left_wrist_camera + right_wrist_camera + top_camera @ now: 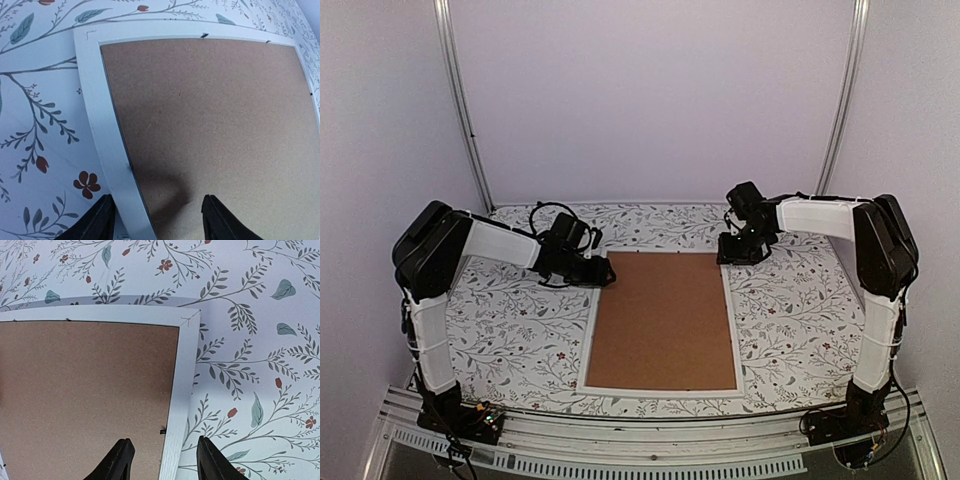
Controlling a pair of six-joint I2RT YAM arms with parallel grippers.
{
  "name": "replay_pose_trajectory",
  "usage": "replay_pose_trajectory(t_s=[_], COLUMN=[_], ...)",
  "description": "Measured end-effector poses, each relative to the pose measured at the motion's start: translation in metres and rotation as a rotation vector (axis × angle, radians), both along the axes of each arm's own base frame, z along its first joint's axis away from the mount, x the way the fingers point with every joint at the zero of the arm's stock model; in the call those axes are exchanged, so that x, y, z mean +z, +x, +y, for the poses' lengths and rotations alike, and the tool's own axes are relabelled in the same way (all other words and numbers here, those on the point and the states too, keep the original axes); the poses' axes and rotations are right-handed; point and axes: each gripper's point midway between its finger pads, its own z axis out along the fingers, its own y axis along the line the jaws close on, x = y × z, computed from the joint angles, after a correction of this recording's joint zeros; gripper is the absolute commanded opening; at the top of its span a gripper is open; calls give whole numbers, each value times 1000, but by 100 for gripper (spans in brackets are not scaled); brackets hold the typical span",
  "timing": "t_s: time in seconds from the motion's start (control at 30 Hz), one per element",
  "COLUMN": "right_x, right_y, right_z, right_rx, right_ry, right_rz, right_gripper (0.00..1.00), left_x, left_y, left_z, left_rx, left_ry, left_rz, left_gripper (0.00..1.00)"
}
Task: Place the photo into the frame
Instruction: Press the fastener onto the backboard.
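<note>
Brown backing board (665,320) fills the frame (660,393), which lies face-down and flat on the floral tablecloth (510,320), mid-table. Small dark tabs (162,431) show along the inner edge.

Photo: not visible in any view. Cannot tell whether it sits under the board.

Left gripper (603,271): at the frame's far left corner, fingers parted astride the white rail, nothing held. Right gripper (738,252): at the far right corner, likewise parted across the rail, nothing held. Contact with the rail: cannot tell.

Handling, judged: the frame looks light, thin and stiff, and its smooth painted rail is probably slippery. The board lies flush inside and is hard to pinch from above. Best hold is the outer rail near the corners, both arms together, kept level to avoid twisting.
</note>
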Motion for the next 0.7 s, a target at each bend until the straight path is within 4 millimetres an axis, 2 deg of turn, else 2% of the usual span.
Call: replay_pose_trajectory(t_s=[0.2, 0.43, 0.7], right_x=[-9, -16, -22], right_y=[-8, -13, -17], right_z=[-13, -19, -29], right_rx=[-8, -5, -18], right_ry=[-60, -103, -155], right_rz=[43, 76, 92], right_gripper=[41, 41, 41], left_x=[1, 1, 2], left_y=[-17, -41, -54], left_z=[-4, -15, -23], left_rx=[1, -9, -16], left_ry=[-15, -32, -45], left_rz=[22, 53, 68], left_gripper=[62, 62, 62])
